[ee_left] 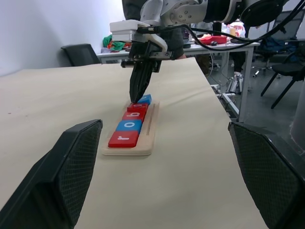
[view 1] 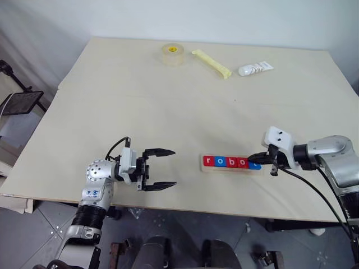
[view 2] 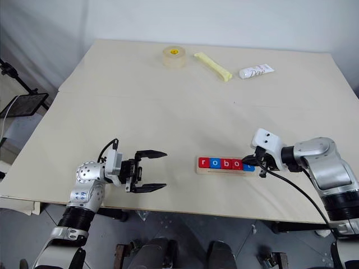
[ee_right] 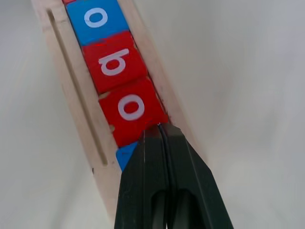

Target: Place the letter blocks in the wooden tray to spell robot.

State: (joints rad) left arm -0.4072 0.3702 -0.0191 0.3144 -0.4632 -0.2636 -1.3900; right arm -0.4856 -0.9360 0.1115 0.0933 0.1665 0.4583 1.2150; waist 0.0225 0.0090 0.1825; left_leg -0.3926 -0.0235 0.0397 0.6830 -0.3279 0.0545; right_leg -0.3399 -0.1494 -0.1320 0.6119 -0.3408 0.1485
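Observation:
The wooden tray (view 1: pixel 231 170) lies near the table's front edge, right of centre. In it the letter blocks (view 1: pixel 225 162) sit in a row: red r, blue o (ee_right: pixel 95 16), red b (ee_right: pixel 114 62), red o (ee_right: pixel 131 107). A blue block (ee_right: pixel 125 155) at the right end is mostly covered. My right gripper (view 1: pixel 253 158) is shut, with its tips pressed down on that blue block at the edge of the red o. My left gripper (view 1: pixel 162 168) hovers open and empty, left of the tray and pointing toward it.
A roll of tape (view 1: pixel 173 54), a yellow strip (view 1: pixel 212 63) and a white tube (view 1: pixel 255 69) lie along the far side of the table. The table's front edge runs just below the tray. A black flat panel stands off to the left.

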